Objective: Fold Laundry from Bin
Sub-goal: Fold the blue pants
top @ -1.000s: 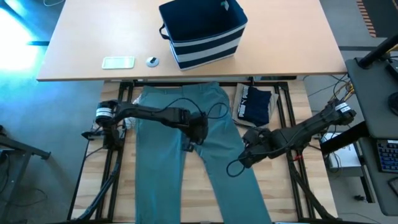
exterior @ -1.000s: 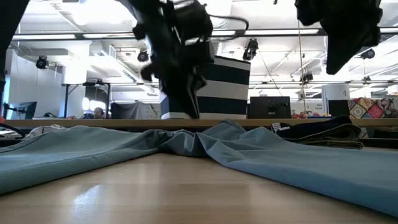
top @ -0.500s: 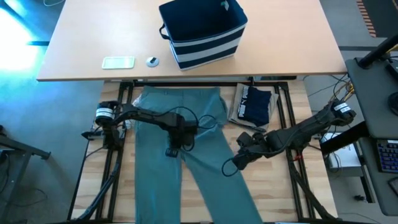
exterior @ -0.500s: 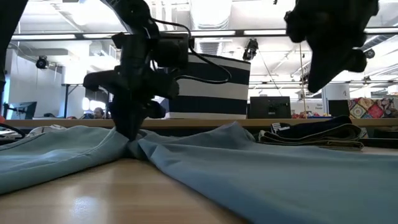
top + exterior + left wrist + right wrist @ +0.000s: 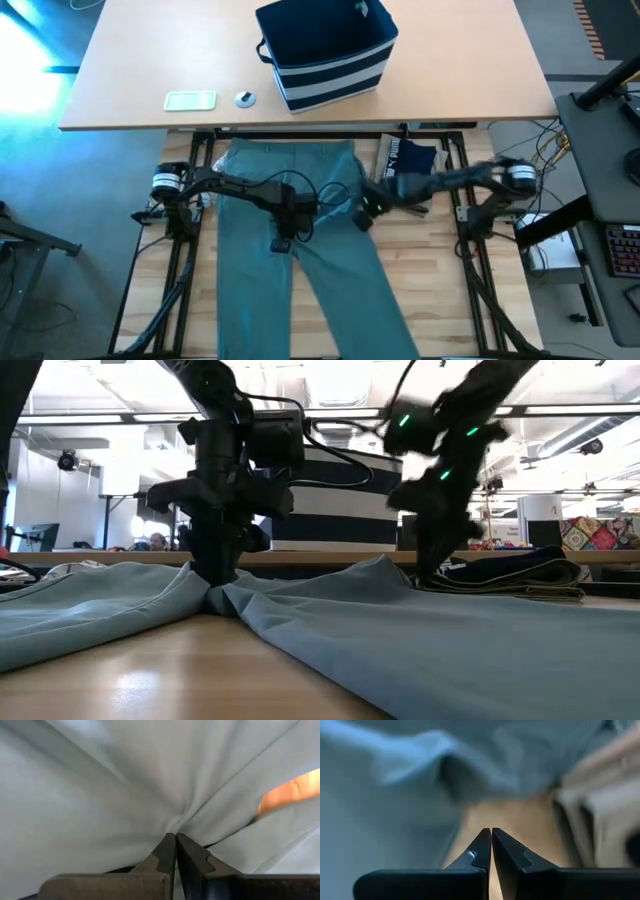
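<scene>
Teal-green trousers lay lengthwise on the counter, waistband toward the bin. Left end effector pinched their fabric, fully closed; right end effector hovered closed, empty.

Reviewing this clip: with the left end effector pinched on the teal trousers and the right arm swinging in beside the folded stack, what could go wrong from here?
1. The left end effector is shut on a small bunch of the teal trousers; pulling may drag the cloth into creases rather than a clean fold.
2. The right end effector is shut and empty near the folded navy garment; it may knock that stack.
3. Both arms are close together over the trousers and may collide.
</scene>
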You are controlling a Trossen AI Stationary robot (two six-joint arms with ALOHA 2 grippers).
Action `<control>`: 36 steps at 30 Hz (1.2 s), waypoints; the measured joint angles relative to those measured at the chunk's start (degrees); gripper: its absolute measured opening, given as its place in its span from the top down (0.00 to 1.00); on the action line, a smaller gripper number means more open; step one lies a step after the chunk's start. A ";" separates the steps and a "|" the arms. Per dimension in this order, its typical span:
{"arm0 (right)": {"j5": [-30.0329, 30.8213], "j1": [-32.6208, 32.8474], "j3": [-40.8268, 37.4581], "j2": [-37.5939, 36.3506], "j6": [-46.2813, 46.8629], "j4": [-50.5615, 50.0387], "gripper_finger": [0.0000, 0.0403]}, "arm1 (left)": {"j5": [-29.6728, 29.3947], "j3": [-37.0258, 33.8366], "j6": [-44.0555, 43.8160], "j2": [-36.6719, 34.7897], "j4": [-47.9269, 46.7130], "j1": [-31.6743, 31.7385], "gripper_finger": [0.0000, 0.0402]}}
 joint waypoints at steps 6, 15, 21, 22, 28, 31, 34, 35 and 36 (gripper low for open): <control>-14.13 -11.48 12.97 13.91 -16.29 -4.89 0.97 | -0.02 -0.42 -1.39 0.13 0.60 -0.02 1.00; 10.23 -14.87 38.41 23.42 -36.79 -23.03 0.97 | 0.02 -0.44 -3.94 0.13 0.51 -0.26 1.00; 9.30 -13.23 42.07 21.14 -45.32 -31.91 0.97 | -0.34 -0.44 -4.53 0.12 -0.34 -0.26 1.00; 8.51 -12.97 41.97 20.45 -44.96 -34.07 0.97 | -1.18 -0.44 -4.56 0.00 -0.73 -0.26 1.00; -9.06 -10.34 34.15 13.03 -32.47 -37.84 0.97 | -5.23 -0.53 -7.53 -5.35 0.25 0.05 1.00; -11.04 -4.33 26.69 7.63 -25.97 -32.47 0.97 | -8.89 -0.54 -11.61 -7.39 7.04 0.27 1.00; -10.90 2.84 18.04 3.07 -18.26 -22.71 0.97 | -11.22 -1.47 -15.72 -6.85 17.16 0.53 1.00; -10.81 5.32 15.11 2.00 -15.35 -19.08 0.97 | -11.97 -1.87 -17.33 -5.98 20.57 0.57 1.00; -10.85 8.01 12.24 1.32 -12.35 -15.35 0.97 | -12.99 -2.19 -18.65 -5.02 23.11 0.57 1.00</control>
